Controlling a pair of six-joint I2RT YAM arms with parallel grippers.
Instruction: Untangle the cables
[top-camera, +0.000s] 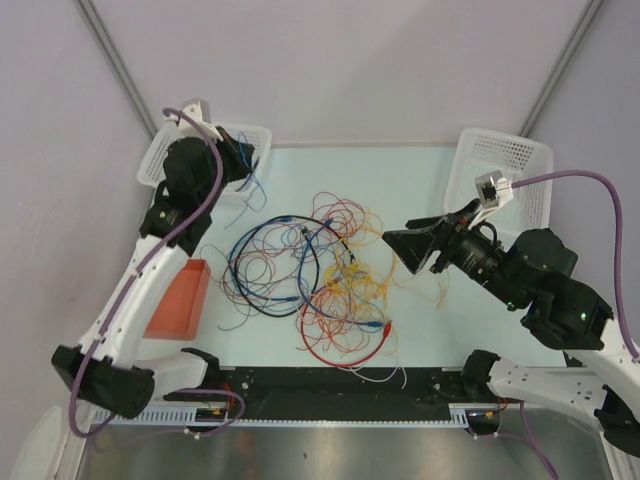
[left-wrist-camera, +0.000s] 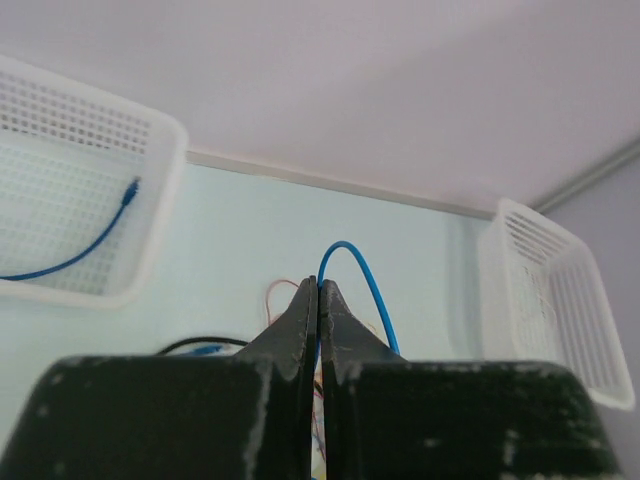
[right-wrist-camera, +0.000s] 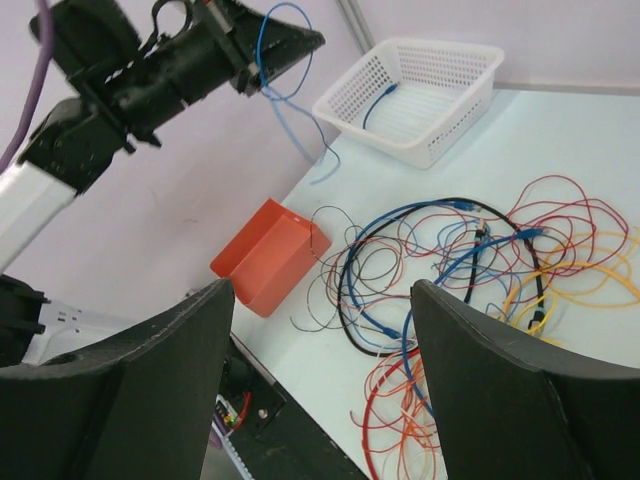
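The cables (top-camera: 320, 270) lie in a loose tangle of red, blue, yellow, orange and black loops at mid-table. My left gripper (top-camera: 245, 158) is raised by the left basket and shut on a thin blue cable (left-wrist-camera: 352, 262), which arches above the fingertips in the left wrist view. That cable's free end (right-wrist-camera: 292, 115) hangs down toward the table. My right gripper (top-camera: 398, 250) hovers at the tangle's right side, open, with nothing between its fingers (right-wrist-camera: 130, 390). Below it lie the yellow and orange strands.
A white basket (top-camera: 165, 160) at the back left holds a blue cable (left-wrist-camera: 85, 250). Another white basket (top-camera: 520, 165) stands at the back right. An orange bin (top-camera: 180, 298) sits at the left edge, and a black rail (top-camera: 330, 390) runs along the near edge.
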